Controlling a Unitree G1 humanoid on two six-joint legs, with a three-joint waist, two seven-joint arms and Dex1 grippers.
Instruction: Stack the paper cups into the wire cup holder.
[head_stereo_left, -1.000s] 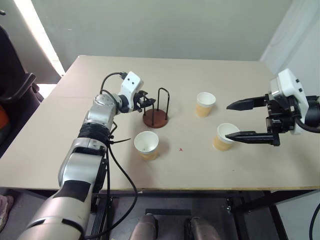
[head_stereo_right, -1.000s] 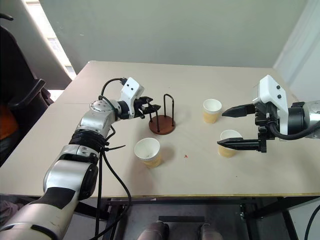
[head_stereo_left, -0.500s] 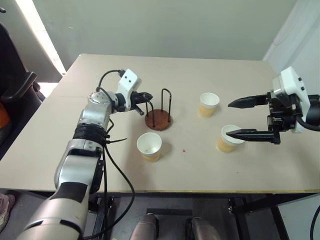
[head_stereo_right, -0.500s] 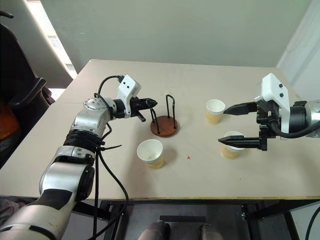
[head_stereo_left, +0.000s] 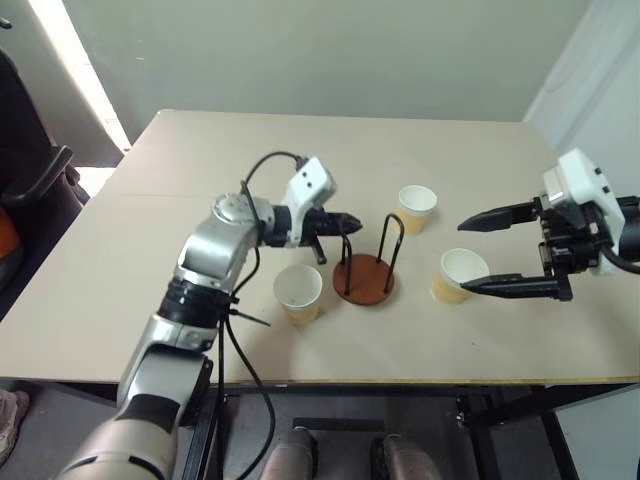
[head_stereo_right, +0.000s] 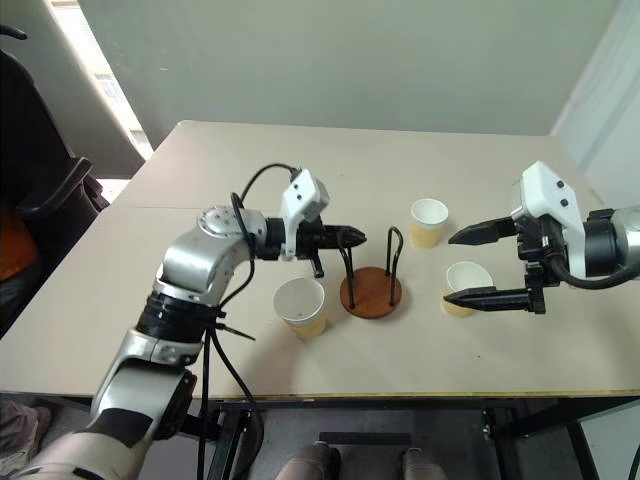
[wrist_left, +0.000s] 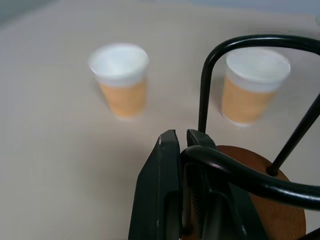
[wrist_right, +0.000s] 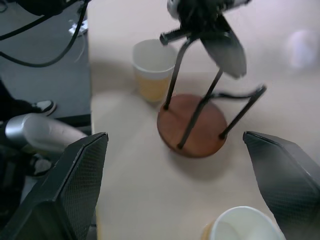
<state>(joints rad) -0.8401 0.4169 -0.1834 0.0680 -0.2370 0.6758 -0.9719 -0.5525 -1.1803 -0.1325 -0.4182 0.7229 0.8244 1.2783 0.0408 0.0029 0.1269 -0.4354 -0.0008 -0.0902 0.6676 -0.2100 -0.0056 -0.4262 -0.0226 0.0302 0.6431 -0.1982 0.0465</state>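
Note:
My left gripper (head_stereo_left: 350, 222) is shut on one black wire loop of the wire cup holder (head_stereo_left: 365, 280), whose reddish-brown base sits mid-table. The left wrist view shows the fingers (wrist_left: 170, 150) clamped on the wire. Three paper cups stand upright: one (head_stereo_left: 298, 292) just left of the holder, one (head_stereo_left: 415, 208) behind it to the right, one (head_stereo_left: 460, 275) further right. My right gripper (head_stereo_left: 470, 257) is open, held above the table, its fingers well above that right cup without touching it. The right wrist view looks past its wide fingers (wrist_right: 65, 190) at the holder (wrist_right: 192, 125).
The tan table (head_stereo_left: 300, 150) has open surface at the back and far left. Its front edge runs close below the cups. A dark chair (head_stereo_left: 30, 180) stands off the table's left side. A black cable (head_stereo_left: 240, 340) hangs from my left arm.
My left gripper closed on the holder's wire loop and carried the holder to the right and nearer, in among the cups. The right gripper stayed about where it was, still open.

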